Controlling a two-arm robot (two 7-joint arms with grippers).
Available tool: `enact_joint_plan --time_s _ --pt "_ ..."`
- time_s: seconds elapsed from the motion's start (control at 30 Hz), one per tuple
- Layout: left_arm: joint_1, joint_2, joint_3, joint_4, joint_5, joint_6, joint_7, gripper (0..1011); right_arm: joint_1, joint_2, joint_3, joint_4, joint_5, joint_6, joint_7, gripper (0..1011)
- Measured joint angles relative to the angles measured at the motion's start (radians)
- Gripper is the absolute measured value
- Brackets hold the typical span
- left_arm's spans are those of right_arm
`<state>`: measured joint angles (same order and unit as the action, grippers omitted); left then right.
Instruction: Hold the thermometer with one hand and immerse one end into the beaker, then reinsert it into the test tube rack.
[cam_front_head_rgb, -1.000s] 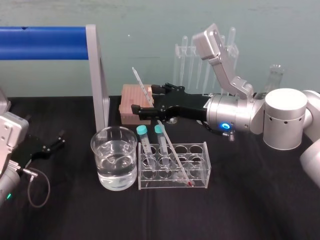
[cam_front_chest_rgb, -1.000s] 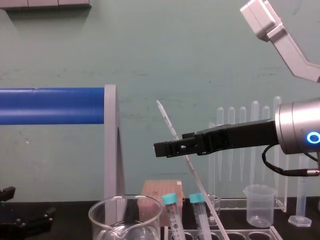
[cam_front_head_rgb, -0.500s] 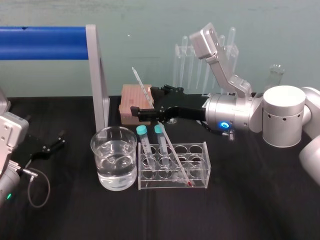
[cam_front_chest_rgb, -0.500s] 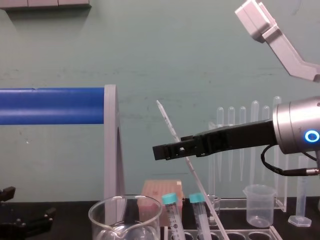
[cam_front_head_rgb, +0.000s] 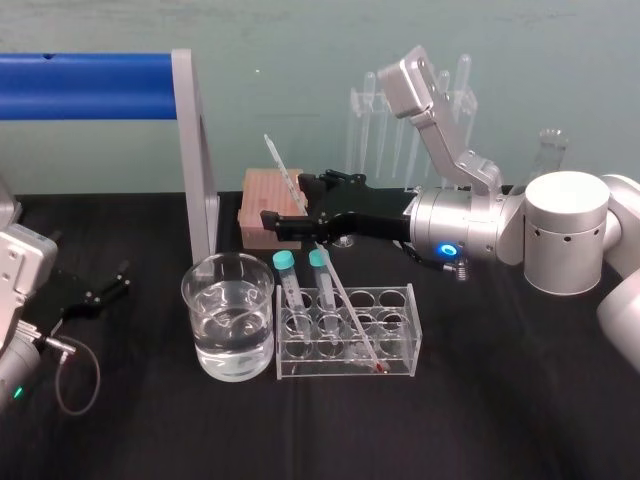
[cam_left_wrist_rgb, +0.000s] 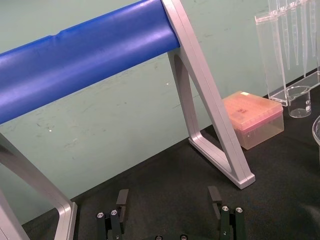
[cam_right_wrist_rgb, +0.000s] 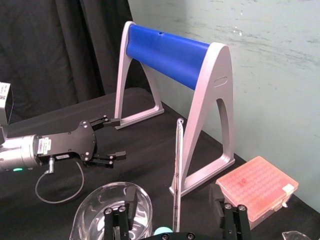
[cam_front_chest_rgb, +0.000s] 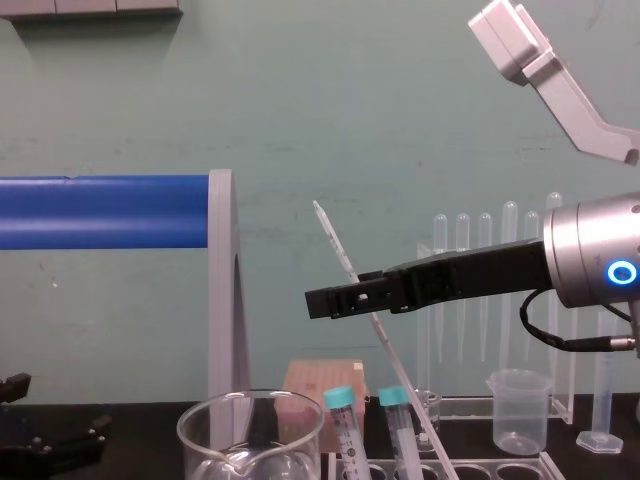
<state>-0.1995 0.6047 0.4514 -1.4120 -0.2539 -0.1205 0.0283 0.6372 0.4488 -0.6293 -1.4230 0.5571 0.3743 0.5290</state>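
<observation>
The thermometer (cam_front_head_rgb: 340, 290) leans in the test tube rack (cam_front_head_rgb: 400, 330), its red bulb low at the rack's front and its top tilted back to the left. My right gripper (cam_front_head_rgb: 288, 200), the black hand on the silver wrist, reaches in from the right at the rod's upper part. Its fingers stand open on either side of the thermometer (cam_right_wrist_rgb: 178, 160), apart from it. The beaker (cam_front_head_rgb: 228, 330), part full of water, stands just left of the rack. My left gripper (cam_front_head_rgb: 120, 280) is held open above the table at the far left.
Two teal-capped tubes (cam_front_head_rgb: 285, 262) stand in the rack's left holes. A blue roller on grey supports (cam_front_head_rgb: 195, 150) rises behind the beaker. A pink tip box (cam_front_head_rgb: 262, 210), a pipette stand (cam_front_head_rgb: 400, 130) and a small plastic beaker (cam_front_chest_rgb: 520, 410) line the back.
My right gripper has just begun to close. The thermometer, rack, beaker and left arm have not moved.
</observation>
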Motion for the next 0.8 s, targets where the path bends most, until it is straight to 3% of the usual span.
enact_joint_plan --time_s 0.3,0.6,0.8 --pt "0.0 0.0 0.0 0.0 0.0 0.0 0.0 1008 -0.001 0.0 0.001 0.0 0.001 0.0 0.0 744" --pt "0.0 0.0 0.0 0.0 0.0 0.0 0.0 1008 -0.001 0.0 0.002 0.0 0.001 0.0 0.0 424" --pt "0.0 0.0 0.0 0.0 0.0 0.0 0.0 1008 -0.001 0.0 0.002 0.0 0.002 0.0 0.0 263"
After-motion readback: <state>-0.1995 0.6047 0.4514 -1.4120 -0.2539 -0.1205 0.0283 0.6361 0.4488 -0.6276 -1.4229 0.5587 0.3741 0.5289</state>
